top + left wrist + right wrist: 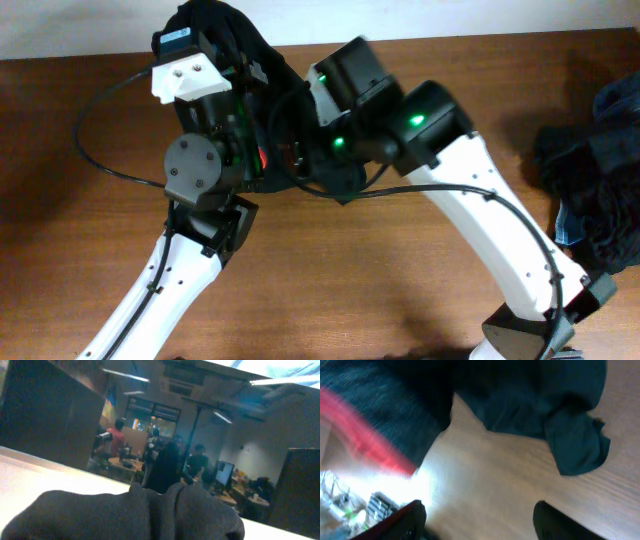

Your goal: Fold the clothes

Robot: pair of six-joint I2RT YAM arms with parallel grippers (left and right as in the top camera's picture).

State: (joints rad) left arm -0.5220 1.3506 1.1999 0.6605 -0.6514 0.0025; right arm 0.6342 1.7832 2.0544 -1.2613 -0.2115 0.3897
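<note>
Bunched black pants (232, 25), red edge

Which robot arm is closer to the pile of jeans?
Right. The right arm rises just beside the pile of jeans; the left arm stands far across the table.

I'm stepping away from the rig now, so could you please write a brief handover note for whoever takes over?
Left gripper: against the cloth, closed on it.
Right gripper: open, empty, over bare table beside the pants.
Pants: bunched in the left gripper, held up above the table, red edge showing.
Done: no fold visible.
Left: spread them flat, then fold; ignore the denim heap on the right.
</note>
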